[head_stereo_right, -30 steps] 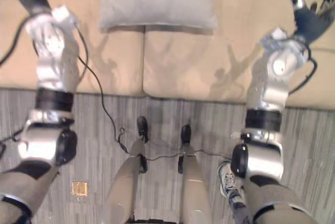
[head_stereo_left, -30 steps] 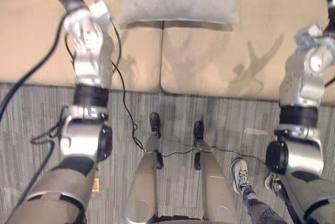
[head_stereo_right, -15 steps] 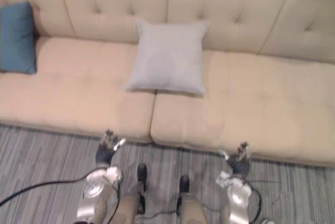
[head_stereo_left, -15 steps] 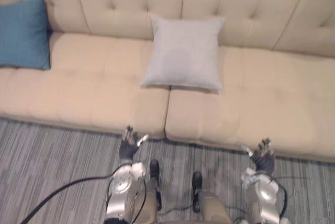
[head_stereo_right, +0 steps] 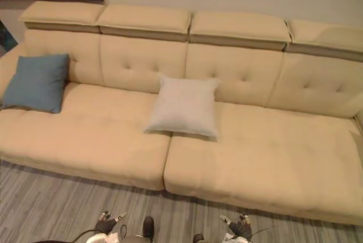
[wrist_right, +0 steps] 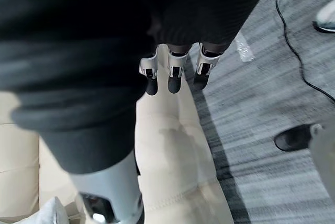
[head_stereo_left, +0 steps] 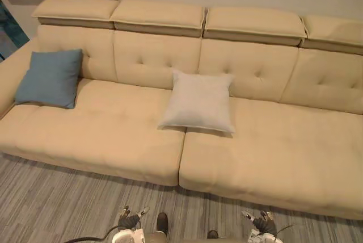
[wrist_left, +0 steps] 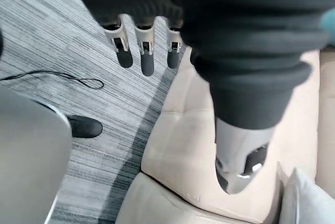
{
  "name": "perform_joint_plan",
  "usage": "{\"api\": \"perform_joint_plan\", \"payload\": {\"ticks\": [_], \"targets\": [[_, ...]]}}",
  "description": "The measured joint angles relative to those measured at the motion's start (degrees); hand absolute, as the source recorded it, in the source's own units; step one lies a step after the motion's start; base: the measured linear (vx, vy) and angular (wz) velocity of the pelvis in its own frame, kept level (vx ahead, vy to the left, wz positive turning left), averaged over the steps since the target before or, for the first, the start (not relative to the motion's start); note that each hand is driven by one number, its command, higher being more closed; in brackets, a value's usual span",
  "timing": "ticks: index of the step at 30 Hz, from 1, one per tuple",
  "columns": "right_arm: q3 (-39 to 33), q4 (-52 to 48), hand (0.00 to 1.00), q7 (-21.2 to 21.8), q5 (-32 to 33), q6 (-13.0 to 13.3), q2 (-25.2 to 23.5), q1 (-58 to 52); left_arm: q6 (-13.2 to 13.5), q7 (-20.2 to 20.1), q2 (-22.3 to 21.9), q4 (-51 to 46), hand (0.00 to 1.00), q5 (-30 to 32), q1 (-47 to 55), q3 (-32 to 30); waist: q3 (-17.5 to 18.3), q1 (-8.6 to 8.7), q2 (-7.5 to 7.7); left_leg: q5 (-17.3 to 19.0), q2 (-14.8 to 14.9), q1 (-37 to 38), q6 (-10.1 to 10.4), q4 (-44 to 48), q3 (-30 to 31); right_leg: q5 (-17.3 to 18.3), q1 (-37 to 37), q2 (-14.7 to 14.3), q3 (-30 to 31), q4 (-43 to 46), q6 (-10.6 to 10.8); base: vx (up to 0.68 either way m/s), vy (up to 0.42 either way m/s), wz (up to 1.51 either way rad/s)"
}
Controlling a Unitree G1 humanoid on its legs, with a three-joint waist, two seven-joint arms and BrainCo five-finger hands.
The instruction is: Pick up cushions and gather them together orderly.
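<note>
A light grey cushion [head_stereo_left: 199, 101] leans against the backrest at the middle of the long beige sofa [head_stereo_left: 272, 158]. A blue cushion [head_stereo_left: 50, 78] rests in the sofa's far left corner. Both my hands hang low over the carpet in front of the sofa, well short of either cushion. My left hand [head_stereo_left: 130, 220] is open, its fingers [wrist_left: 147, 51] straight and holding nothing. My right hand [head_stereo_left: 262, 222] is open too, its fingers [wrist_right: 174, 72] spread and free. A corner of the grey cushion [wrist_left: 309, 198] shows past the left hand.
Grey striped carpet [head_stereo_left: 51, 203] runs along the sofa's front edge. The sofa's seat is bare between the two cushions and to the right of the grey one. A person's white shoes [wrist_right: 327, 17] stand on the carpet to my right.
The camera has tilted up, so the whole sofa and the blue cushion have come into view. Both hands now sit at the bottom edge, still open.
</note>
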State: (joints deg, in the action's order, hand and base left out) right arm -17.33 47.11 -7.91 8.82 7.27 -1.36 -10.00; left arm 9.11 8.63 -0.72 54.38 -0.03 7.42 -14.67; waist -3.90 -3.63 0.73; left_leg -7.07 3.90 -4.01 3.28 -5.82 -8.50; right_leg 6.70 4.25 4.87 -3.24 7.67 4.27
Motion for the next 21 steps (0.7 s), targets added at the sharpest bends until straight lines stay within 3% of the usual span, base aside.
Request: {"api": "perform_joint_plan", "payload": {"ticks": [4,6,7,8,9,11,13,14,16,18,19,20,21], "targets": [[2.01,1.30,0.00,-0.09,-0.07,-0.24,-1.22,3.22,-0.64,0.09,1.21,0.81,0.00,0.00,-2.49,0.05,-0.13,0.06,1.24,2.44,1.07,-6.53,-0.24,7.67,-1.49,-2.02,3.62,-0.24,1.18,0.62,0.20,0.00,-0.009,-0.23],[1.99,1.27,0.00,-0.18,-0.09,-0.50,-1.26,4.54,-0.94,0.11,0.87,0.18,0.00,-0.02,-3.26,-0.08,-0.27,-0.31,1.20,4.50,2.77,-8.97,-0.85,12.28,-1.88,-3.20,4.40,-0.82,1.17,1.64,1.99,-0.02,0.006,-0.24],[2.23,1.19,0.00,-0.19,-0.09,-0.69,-1.38,5.47,-0.94,0.10,0.61,-0.01,0.00,-0.11,-3.72,-0.53,-0.84,-0.59,1.12,4.91,3.47,-8.99,-1.30,13.17,-2.09,0.45,6.62,-0.26,-0.32,11.81,-0.23,-0.08,-0.015,-0.10],[2.40,1.11,0.00,-0.17,-0.11,-0.67,-1.39,5.37,-0.98,0.08,0.60,-0.07,0.00,-0.12,-3.90,-0.54,-0.84,-0.49,1.06,5.10,3.44,-8.88,-1.59,13.67,-1.65,3.40,7.87,0.71,-1.12,20.75,-0.30,-0.08,-0.072,0.22],[2.38,1.26,0.00,-0.16,-0.32,-0.75,-1.37,5.13,-0.98,0.03,0.49,-0.69,0.00,-0.15,-3.90,-0.44,-0.49,-0.53,1.72,5.02,3.32,-9.05,-1.44,14.79,-0.63,6.28,7.56,2.23,-1.25,30.21,1.58,-0.05,-0.055,0.36],[2.38,1.30,0.00,-0.10,-1.48,-0.87,-1.48,4.85,-0.98,-0.02,0.67,-1.15,0.00,-0.14,-3.80,-0.63,0.61,-1.30,3.58,4.63,2.81,-10.48,-1.05,17.25,0.64,7.93,4.61,4.51,0.80,37.39,4.67,-0.04,-0.146,0.40],[2.24,1.40,0.00,-0.11,-2.07,-0.87,-1.25,5.28,-0.93,-0.04,0.75,-2.19,0.00,-0.09,-3.96,-1.29,0.94,-2.06,4.71,4.48,2.41,-13.70,-0.80,20.91,1.23,8.62,-0.09,4.96,4.52,33.56,5.82,-0.20,-0.296,0.29],[2.05,1.60,0.00,-0.12,-2.10,-0.98,-0.49,5.84,-1.03,-0.03,-0.03,-2.07,0.00,-0.11,-4.18,-1.42,0.66,-2.54,3.68,3.35,3.25,-14.20,0.21,21.31,1.33,11.00,-1.82,3.13,4.35,30.22,3.79,-0.33,-0.270,0.09],[1.85,1.64,0.00,-0.48,-2.05,-1.02,0.52,5.36,-0.87,-0.03,-1.22,-2.21,0.00,-0.11,-3.09,-0.72,1.10,-3.15,0.68,1.43,5.09,-14.24,-0.44,19.71,1.27,12.89,-3.99,0.92,2.38,25.55,0.99,-0.29,-0.174,0.07],[1.92,1.68,0.00,-1.03,-2.03,-1.03,1.78,5.18,-0.95,-0.09,-1.77,-1.66,0.00,-0.09,-2.07,2.04,0.84,-3.05,-2.41,-3.99,6.68,-14.67,1.68,16.36,1.13,14.82,-3.88,-1.08,0.51,23.85,0.68,-0.32,-0.144,0.21],[1.89,1.90,0.00,-1.20,-2.03,-1.04,2.28,5.22,-0.94,-0.11,-1.76,-1.60,0.00,-0.09,-2.09,2.80,0.81,-3.00,-2.93,-8.07,6.93,-14.92,2.20,13.77,1.20,14.66,-3.10,-1.68,-0.18,23.78,0.46,-0.41,-0.130,0.43],[1.93,2.73,0.00,-1.42,-2.03,-1.06,2.02,5.38,-0.92,-0.32,-1.14,-1.66,0.00,-0.09,-2.35,3.29,0.49,-2.66,-2.44,-15.27,6.49,-15.21,4.33,9.46,1.29,14.07,-2.28,-1.13,-2.12,22.38,-0.52,-0.41,-0.095,0.35],[1.92,3.90,0.00,-1.67,-2.04,-1.20,1.23,5.99,-0.89,-0.43,-0.91,-2.32,0.00,-0.13,-3.01,2.53,-0.31,-3.20,-1.51,-11.20,6.47,-16.20,6.32,14.06,0.85,14.11,-2.31,0.23,-5.71,20.72,-2.41,-0.37,-0.089,0.09]]}}
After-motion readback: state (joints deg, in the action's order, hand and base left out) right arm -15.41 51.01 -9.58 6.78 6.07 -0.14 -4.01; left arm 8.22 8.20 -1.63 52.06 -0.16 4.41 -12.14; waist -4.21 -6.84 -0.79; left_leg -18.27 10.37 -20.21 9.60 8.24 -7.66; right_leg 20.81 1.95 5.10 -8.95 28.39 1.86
